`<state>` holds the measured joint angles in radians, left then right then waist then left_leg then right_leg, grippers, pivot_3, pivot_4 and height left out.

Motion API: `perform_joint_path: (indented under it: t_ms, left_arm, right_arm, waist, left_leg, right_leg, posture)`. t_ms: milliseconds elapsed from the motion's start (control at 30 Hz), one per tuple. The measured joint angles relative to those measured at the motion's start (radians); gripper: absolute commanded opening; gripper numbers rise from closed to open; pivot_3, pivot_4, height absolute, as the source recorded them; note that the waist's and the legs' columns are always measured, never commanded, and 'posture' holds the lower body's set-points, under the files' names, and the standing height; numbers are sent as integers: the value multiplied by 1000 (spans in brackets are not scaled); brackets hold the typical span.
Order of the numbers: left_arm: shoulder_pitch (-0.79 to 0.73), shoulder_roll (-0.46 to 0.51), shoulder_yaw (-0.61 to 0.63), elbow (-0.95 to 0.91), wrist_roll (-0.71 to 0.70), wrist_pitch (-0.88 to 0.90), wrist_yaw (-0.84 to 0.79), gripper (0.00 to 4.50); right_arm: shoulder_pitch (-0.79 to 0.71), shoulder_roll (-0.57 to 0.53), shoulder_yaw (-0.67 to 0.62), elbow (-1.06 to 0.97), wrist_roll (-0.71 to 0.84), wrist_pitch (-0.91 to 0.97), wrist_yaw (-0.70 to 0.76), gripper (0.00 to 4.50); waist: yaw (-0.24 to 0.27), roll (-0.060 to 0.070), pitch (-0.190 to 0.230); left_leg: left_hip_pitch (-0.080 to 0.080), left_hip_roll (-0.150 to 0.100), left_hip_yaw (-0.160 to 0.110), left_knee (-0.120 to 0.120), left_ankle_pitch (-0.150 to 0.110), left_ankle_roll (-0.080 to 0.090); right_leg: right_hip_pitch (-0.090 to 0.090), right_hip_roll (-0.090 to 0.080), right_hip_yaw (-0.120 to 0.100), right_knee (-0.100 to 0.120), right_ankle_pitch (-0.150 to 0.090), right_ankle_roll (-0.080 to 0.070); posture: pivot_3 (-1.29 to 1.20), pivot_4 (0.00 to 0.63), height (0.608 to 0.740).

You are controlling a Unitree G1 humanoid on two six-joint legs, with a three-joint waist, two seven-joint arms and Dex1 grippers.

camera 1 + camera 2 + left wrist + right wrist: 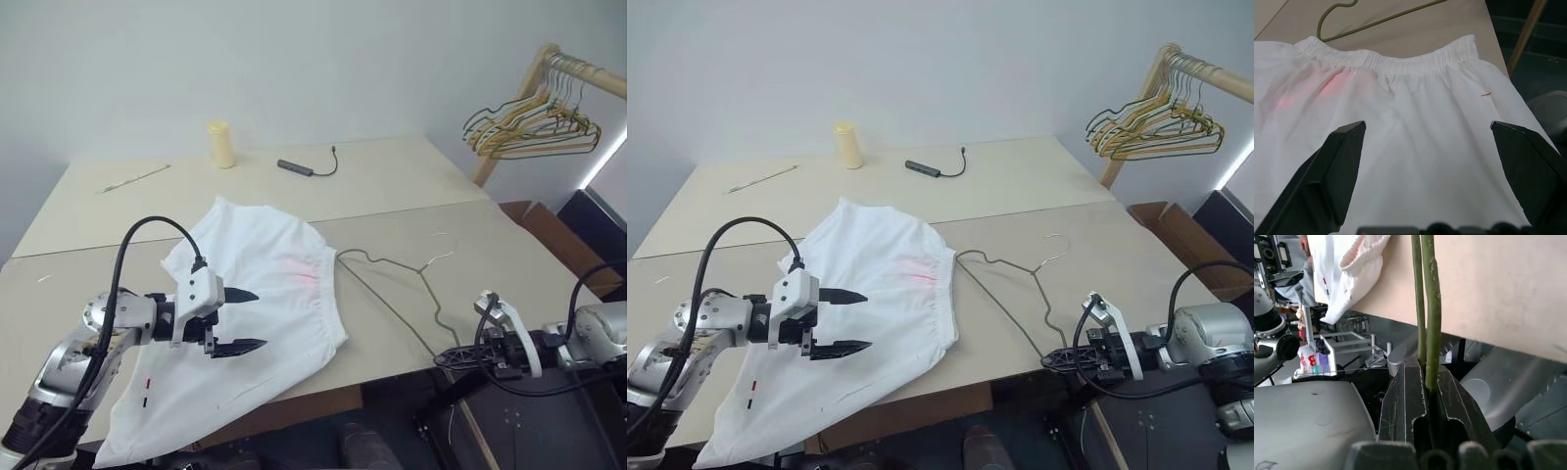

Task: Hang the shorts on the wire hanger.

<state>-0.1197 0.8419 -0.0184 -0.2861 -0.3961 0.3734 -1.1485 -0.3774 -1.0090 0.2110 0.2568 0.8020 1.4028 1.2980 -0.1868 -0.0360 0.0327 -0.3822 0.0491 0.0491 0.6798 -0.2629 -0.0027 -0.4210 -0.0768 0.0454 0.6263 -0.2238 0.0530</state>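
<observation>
We found the white, thin-fabric shorts lying flat on the pale wooden bench, their gathered elastic waistband turned toward the thin olive-green wire hanger and one leg hanging over the bench's near edge. The hanger lay flat beside the waistband, its curved hook toward the far side and one shoulder slipped just under or against the elastic; we could not tell which. Our left gripper hovered over the shorts with its jaws spread wide and nothing between them, apart from the fabric as far as the left wrist view showed. Our right gripper sat off the near edge of the bench, its jaws shut on the hanger's lower wire; the right wrist view showed two strands pinched together there. A cream-coloured cylindrical container, a dark cable with its small adapter and a thin stick lay well apart at the far side, and a bunch of yellow and green hangers hung on a wooden rack. We judged the main risk to be the wire: held so near one corner, it could twist or spring in the jaws when lifted, and swing clear of the waistband. The thin cloth could also bunch, so the left jaws might take both layers and close the opening, or the draped leg might drag the shorts off the bench.
</observation>
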Motion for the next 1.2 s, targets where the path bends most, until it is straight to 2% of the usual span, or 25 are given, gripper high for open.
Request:
perform_joint_path:
  t_ms: [300,533,667,900,1200]
  left_arm:
    - [2,0,0,1,4,0,2,4446]
    - [9,-3,0,1,19,-6,16,4446]
    - [10,-10,-4,2,40,-23,23,4446]
    - [19,-13,-11,4,61,-30,39,4446]
    - [52,-14,-11,-11,77,-30,64,4446]
  right_arm:
    - [6,27,12,-9,-15,-18,12,0]
    - [16,-4,29,-66,-17,-34,87,0]
    - [-49,8,105,-32,-58,-47,117,0]
    - [-240,91,241,154,-186,-112,195,0]
    - [-361,160,348,301,-267,-169,252,0]
  waist:
    - [12,0,0]
    - [12,0,0]
    - [8,0,0]
    - [11,1,0]
    - [30,1,0]
  left_leg:
    - [0,0,0,0,0,0]
    - [0,0,0,1,0,0]
    - [1,0,0,1,0,0]
    - [1,0,0,1,0,0]
    - [1,0,0,1,0,0]
  right_leg:
    - [0,0,0,0,0,0]
    - [1,0,0,1,0,0]
    - [0,0,0,1,0,-1]
    - [0,0,0,1,4,-6]
    - [0,0,0,2,4,-7]
  posture:
    - [-156,0,740]
    - [-153,0,740]
    - [-143,0,740]
    - [-111,0,740]
    - [-90,0,740]
